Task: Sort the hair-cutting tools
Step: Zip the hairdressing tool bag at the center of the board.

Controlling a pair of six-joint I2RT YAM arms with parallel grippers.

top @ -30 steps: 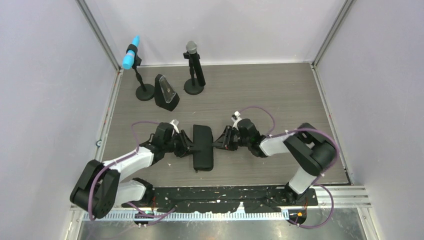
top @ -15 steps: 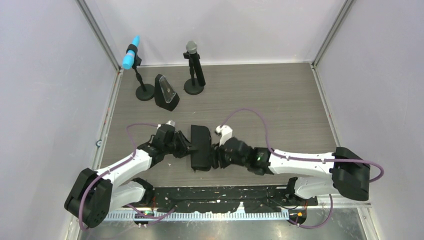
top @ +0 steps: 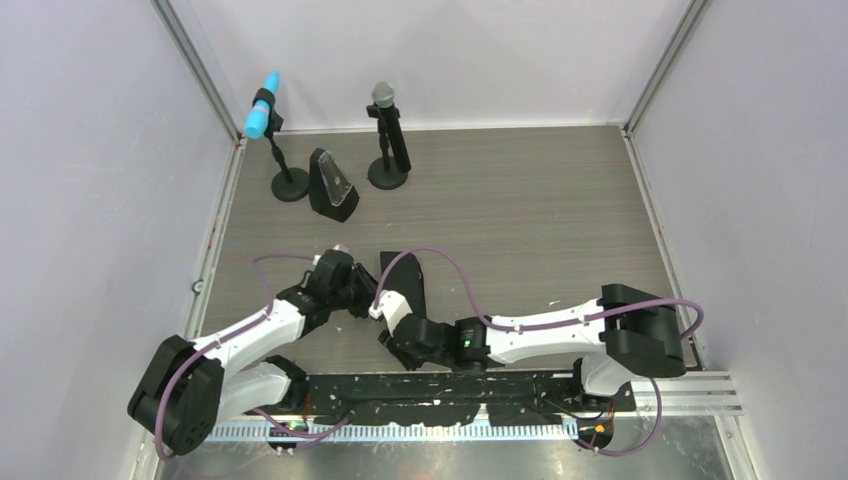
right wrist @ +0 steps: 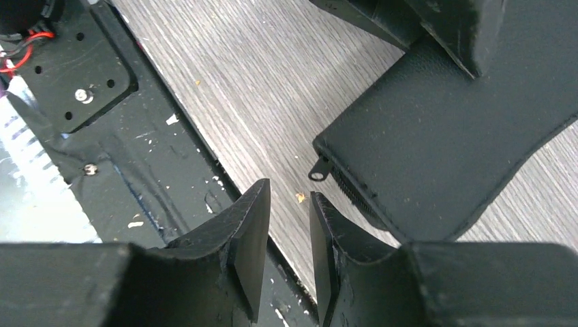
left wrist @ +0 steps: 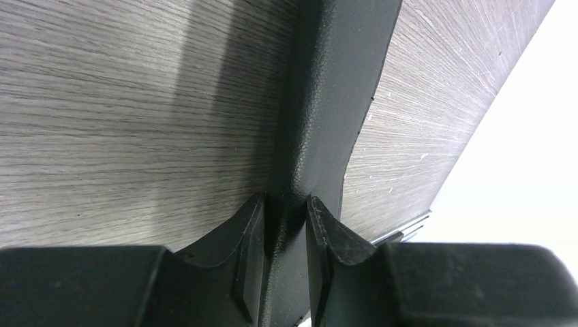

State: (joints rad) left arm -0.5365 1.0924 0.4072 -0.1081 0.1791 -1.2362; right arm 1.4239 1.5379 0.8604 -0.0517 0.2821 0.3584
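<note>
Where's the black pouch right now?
In the top view the black pouch lies near the table's front middle, its left edge pinched by the left gripper, the right gripper by its near end.

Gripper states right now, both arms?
The left gripper is shut on the black pouch.
The right gripper is slightly open, empty, near the zipper pull.

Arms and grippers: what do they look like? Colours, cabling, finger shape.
Both look alike. The left arm and right arm have white links between bulky black joint housings, each with a purple cable looping outside it. The left gripper and right gripper are matte black, with two wedge-shaped fingers tapering to the tips. No markings visible.
</note>
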